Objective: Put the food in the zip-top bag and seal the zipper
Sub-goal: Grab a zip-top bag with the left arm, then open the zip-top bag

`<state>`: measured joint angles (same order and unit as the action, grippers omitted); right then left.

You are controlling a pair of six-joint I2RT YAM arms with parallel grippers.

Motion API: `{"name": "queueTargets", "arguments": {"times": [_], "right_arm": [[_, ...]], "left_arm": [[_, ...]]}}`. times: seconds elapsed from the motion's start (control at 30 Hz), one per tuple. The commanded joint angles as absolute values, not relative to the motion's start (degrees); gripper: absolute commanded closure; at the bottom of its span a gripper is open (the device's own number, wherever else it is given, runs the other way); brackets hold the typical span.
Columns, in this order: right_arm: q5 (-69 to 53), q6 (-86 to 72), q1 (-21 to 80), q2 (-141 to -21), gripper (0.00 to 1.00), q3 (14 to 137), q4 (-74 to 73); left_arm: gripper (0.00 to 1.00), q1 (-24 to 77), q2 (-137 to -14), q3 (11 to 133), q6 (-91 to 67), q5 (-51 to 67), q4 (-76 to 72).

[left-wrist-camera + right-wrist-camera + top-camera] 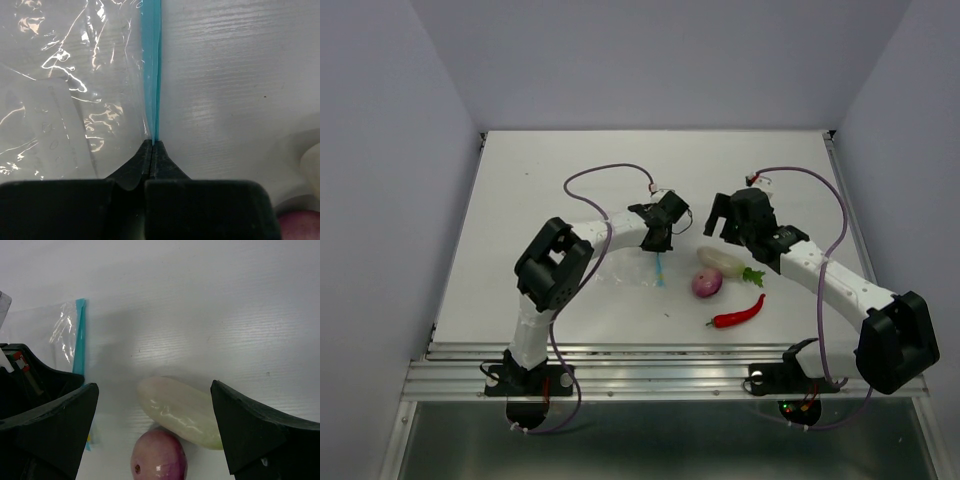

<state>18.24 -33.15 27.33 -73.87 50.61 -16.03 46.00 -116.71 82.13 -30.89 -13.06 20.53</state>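
— Left wrist view: is the left gripper (152,145) holding anything?
— Yes, its jaws are pinched on the zipper (152,65) of the zip-top bag (75,100), which lies flat on the table (240,75).
— And the right gripper (154,386)?
— Spread wide above the radish (180,410) and onion (159,457), which touch each other near the zipper edge. The chili (740,314) lies apart, closer to the arm bases.

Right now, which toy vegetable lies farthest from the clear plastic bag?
The curved red chili, lying apart; the white radish and purple-red onion sit closer to the bag.

White table (520,180), pale lavender walls (660,60), metal rail (660,365) along near edge
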Motion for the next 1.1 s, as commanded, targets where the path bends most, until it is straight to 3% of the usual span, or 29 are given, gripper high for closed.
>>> {"name": "queueTargets", "arguments": {"times": [0.0, 0.2, 0.47, 1.07], "right_arm": [[16.27, -30.41, 26.98, -73.30, 0.00, 50.98, -15.03], [8.63, -28.57, 26.98, -72.95, 0.00, 51.77, -13.37], [-12.12, -28.56, 26.98, -73.39, 0.00, 50.80, -2.65], [-10.29, -28.92, 27.51, -83.76, 0.04, 58.01, -5.45]], "left_arm": [[1.00, 45.70, -109.96, 79.46, -30.06, -12.39, 18.37], [1.00, 45.70, -99.68, 74.98, -28.92, -9.23, 13.80], [1.00, 45.70, -93.43, 71.72, -28.30, -3.60, 10.20], [1.00, 45.79, -90.09, 69.17, -29.18, -0.26, 7.21]]}}
